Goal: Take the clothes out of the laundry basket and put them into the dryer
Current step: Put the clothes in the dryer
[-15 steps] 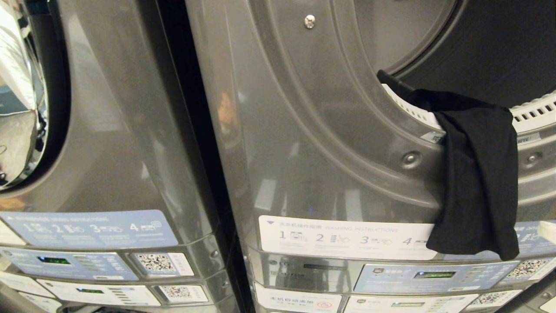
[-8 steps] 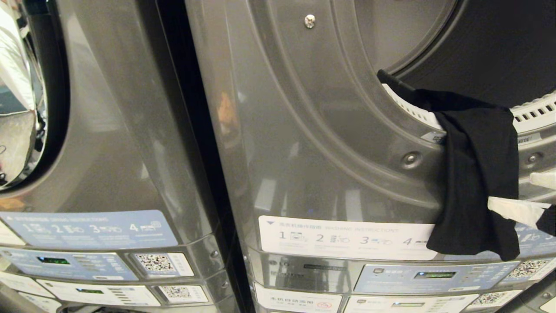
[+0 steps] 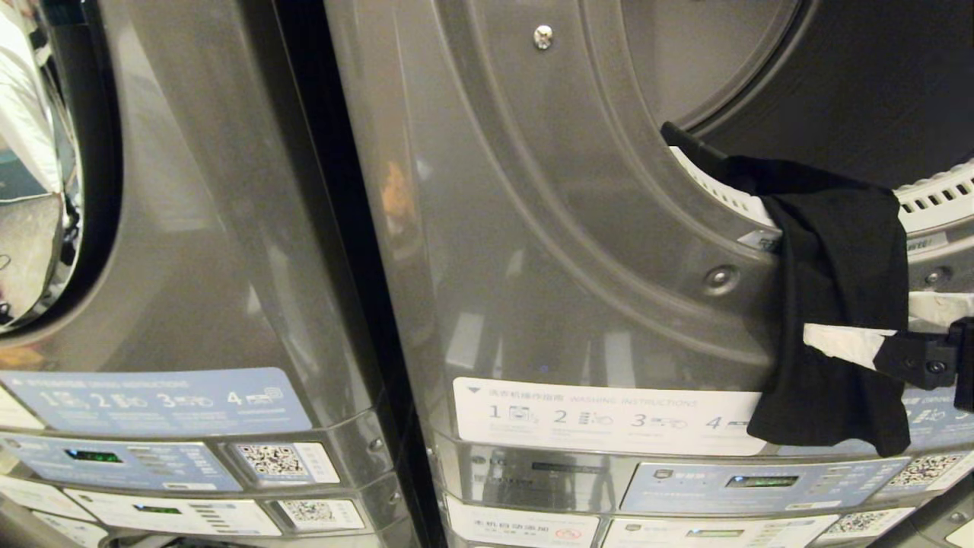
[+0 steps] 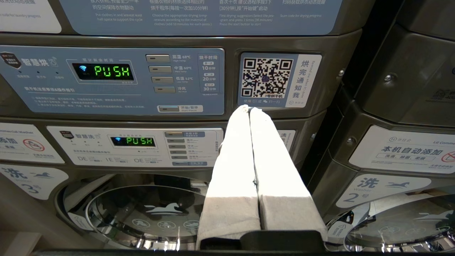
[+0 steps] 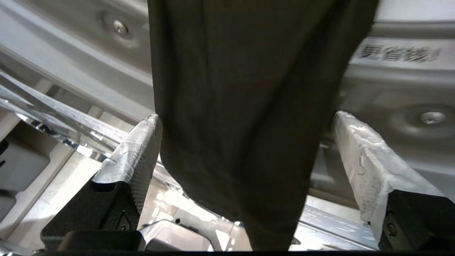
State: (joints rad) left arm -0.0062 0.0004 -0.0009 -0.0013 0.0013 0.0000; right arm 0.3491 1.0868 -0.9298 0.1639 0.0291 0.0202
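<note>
A black cloth garment hangs over the lower lip of the grey metal dryer's round opening. Its upper part lies across the white perforated rim strip of that opening; the rest drapes down the dryer's grey front panel. The garment's lower edge covers the right end of the white washing-instructions sticker below the opening.

The right end effector reaches in from the right of the garment, below the opening. Its white-taped fingers are spread wide. In the right wrist view the garment hangs between the 2 fingers; one finger is just at the cloth's edge, the other stands apart from it. Nothing is gripped. In the head view 1 finger crosses in front of the cloth, the other is partly hidden behind its right edge.

The left end effector is parked low, well below the opening and off to the left, facing a blue control panel whose green display reads PUSH. Its 2 white-covered fingers are pressed together with nothing between them. A QR-code label sits just beyond the fingertips, and a second panel with its own PUSH display lies beneath the blue one.

A second grey machine stands to the left of the dryer.
</note>
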